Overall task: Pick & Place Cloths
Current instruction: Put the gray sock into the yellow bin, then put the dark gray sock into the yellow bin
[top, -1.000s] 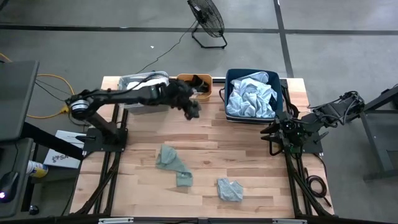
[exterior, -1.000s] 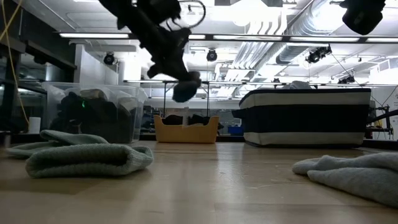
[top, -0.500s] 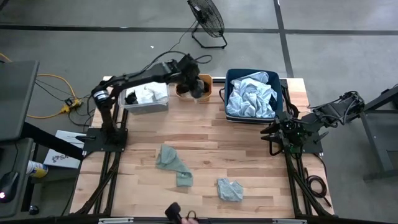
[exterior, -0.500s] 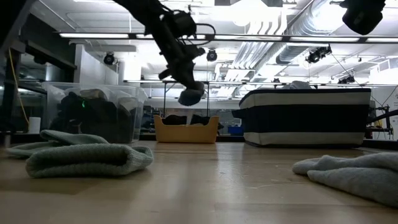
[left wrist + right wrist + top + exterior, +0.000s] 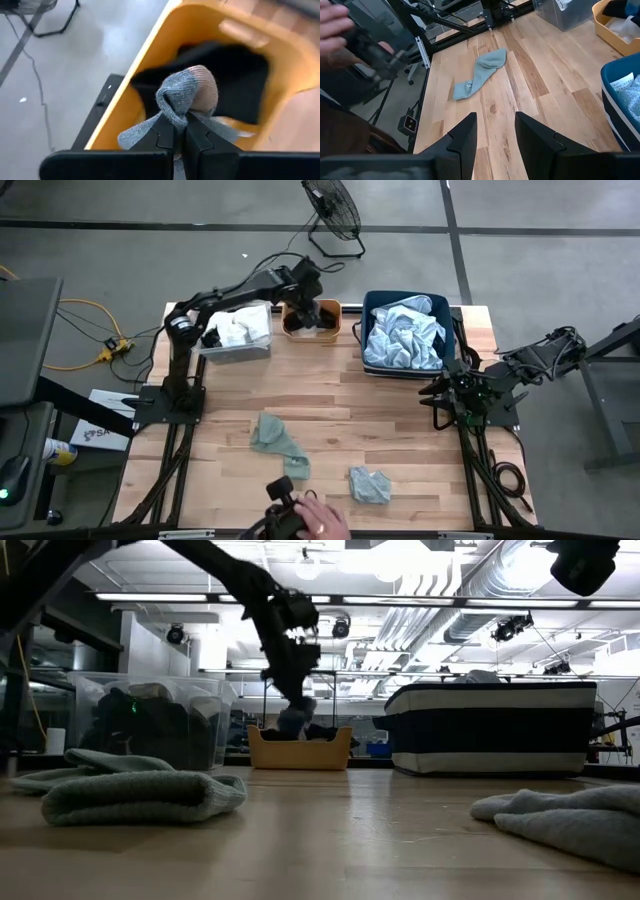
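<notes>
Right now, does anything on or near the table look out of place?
Yes. A person's hand holding a dark object reaches in at the table's front edge, near the grey-green cloths. The left claw holds a grey cloth above the orange bin.

The left gripper [image 5: 179,131], at the upper middle of the high view, has its jaws closed. The right gripper [image 5: 495,131] waits at right, jaws apart.

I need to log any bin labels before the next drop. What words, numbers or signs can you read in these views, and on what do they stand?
None can be read.
White box on the floor beside the table: dark print, too small to read.
Can on the floor nearby: markings too small to read.
Orange bin, under the left gripper holding the grey sock: no label showing.
Navy bin: no label showing.
</notes>
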{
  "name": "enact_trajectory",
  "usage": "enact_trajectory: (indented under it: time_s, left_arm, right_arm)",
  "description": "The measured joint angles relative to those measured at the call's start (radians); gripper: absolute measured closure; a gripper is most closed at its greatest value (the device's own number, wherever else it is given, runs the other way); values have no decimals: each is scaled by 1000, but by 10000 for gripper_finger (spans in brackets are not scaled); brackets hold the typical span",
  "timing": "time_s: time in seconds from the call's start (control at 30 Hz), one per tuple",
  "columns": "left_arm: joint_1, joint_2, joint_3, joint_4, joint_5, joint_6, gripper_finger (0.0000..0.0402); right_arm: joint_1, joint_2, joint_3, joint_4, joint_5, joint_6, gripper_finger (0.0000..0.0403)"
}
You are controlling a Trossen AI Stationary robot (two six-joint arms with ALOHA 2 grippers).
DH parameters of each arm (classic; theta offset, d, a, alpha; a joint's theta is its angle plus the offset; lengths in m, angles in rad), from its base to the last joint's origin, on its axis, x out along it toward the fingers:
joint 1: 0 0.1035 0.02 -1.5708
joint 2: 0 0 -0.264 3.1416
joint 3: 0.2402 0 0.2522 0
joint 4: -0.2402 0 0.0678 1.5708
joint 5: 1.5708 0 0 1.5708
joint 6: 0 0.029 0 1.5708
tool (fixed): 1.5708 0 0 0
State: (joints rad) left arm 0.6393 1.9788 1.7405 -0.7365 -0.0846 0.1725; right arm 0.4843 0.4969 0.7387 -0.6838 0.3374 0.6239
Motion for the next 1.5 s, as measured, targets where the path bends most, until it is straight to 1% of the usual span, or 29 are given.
enact_trajectory:
  time_s: [0.23,0.37,0.53,0.63,0.97,1.07,1.23,1.3,1.4,1.5]
  left_arm:
    - [22,87,-2,-28,2,68,399]
    - [22,123,-2,-26,36,70,399]
    - [22,132,-2,-24,59,86,399]
    - [22,130,-2,-22,59,95,388]
    - [13,101,-3,-51,56,174,319]
    - [1,87,-3,-45,55,213,281]
    - [-12,56,-3,-21,47,218,199]
    - [-20,46,-3,-17,45,223,172]
    - [-32,29,-3,-20,15,224,144]
    - [-51,-1,-3,-31,-12,221,135]
  right_arm:
    - [0,0,0,0,0,0,279]
    - [0,0,0,0,0,0,279]
    - [0,0,0,0,0,0,279]
    - [0,0,0,0,0,0,279]
    - [0,0,0,0,0,0,279]
    - [0,0,0,0,0,0,279]
    - [0,0,0,0,0,0,279]
    - [0,0,0,0,0,0,279]
    - [0,0,0,0,0,0,279]
    - [0,0,0,0,0,0,279]
